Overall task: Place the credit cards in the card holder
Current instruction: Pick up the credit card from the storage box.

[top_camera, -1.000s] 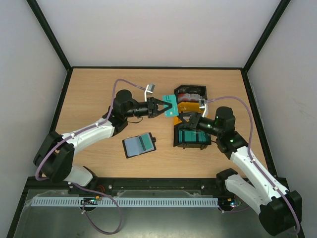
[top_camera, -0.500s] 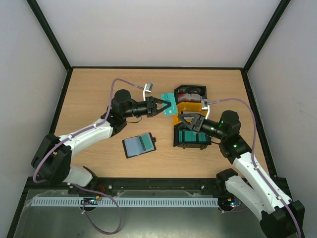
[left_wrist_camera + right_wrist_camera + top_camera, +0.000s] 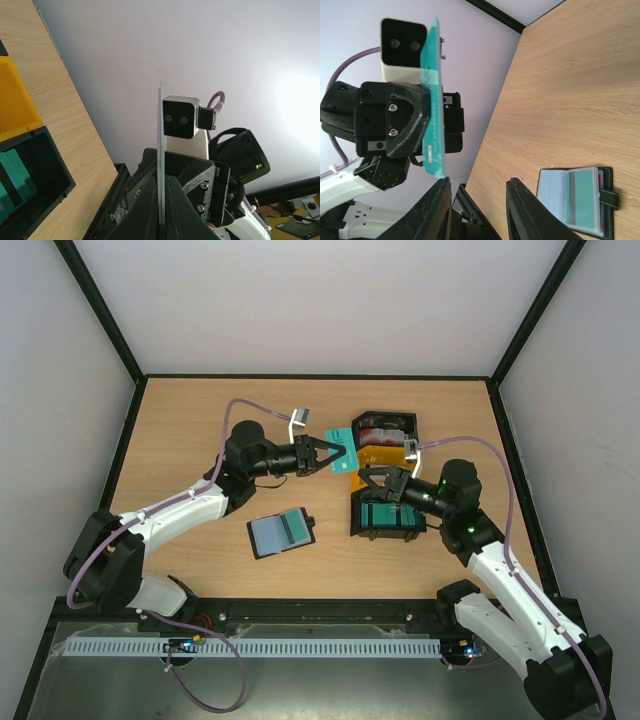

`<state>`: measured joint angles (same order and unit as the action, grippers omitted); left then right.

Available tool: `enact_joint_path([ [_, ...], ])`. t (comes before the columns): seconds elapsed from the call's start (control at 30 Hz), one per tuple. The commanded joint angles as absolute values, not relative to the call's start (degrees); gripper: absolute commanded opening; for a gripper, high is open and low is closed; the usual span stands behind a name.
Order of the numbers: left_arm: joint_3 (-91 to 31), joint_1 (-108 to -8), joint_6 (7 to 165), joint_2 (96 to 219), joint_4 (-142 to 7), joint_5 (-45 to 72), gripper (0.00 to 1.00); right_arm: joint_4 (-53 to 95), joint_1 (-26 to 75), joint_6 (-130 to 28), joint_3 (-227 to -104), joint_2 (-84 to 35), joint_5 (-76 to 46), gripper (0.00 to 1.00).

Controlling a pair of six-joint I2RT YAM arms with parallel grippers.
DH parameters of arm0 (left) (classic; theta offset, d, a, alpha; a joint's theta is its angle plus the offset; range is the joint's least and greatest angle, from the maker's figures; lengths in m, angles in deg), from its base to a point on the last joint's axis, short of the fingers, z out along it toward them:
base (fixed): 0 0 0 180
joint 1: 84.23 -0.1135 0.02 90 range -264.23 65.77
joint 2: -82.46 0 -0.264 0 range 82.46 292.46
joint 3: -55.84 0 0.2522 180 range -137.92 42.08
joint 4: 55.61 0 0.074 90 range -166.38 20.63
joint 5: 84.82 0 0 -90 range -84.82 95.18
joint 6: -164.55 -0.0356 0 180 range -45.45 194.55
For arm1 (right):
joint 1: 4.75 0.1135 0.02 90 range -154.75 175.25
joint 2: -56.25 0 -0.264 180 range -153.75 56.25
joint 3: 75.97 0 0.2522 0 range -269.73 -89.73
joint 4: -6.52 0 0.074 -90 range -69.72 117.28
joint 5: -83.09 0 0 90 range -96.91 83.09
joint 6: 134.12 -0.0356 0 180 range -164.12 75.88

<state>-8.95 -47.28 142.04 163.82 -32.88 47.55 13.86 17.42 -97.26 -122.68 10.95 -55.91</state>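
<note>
The left end effector (image 3: 345,456) is clenched on 1 teal card (image 3: 341,436). The open card holder (image 3: 281,532) lies toward the near edge of the worktop (image 3: 190,440), nearer this arm. The right end effector (image 3: 365,483) is released and empty.

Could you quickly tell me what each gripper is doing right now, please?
Left gripper: closed, holding a teal credit card.
Right gripper: open, holding nothing.

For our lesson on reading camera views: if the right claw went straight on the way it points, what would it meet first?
Most likely the teal card gripped in the left claw, straight ahead of the right claw. Depth is unclear, but nothing shows between them.
</note>
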Motion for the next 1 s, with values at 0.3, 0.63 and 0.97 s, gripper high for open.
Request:
enact_joint_path([
  [0.3,-8.4,-46.9,141.9,162.1,-31.1,47.9,0.03,10.1,17.7,-98.9,-123.6,11.1,-56.9,0.26],
  [0.63,-8.5,-46.4,141.7,161.9,-30.8,48.6,0.03,11.2,17.7,-98.7,-124.5,9.9,-56.3,0.21],
  [0.97,-8.6,-45.5,140.9,161.9,-28.9,50.5,0.03,12.5,17.7,-99.8,-126.0,7.8,-56.0,0.21],
])
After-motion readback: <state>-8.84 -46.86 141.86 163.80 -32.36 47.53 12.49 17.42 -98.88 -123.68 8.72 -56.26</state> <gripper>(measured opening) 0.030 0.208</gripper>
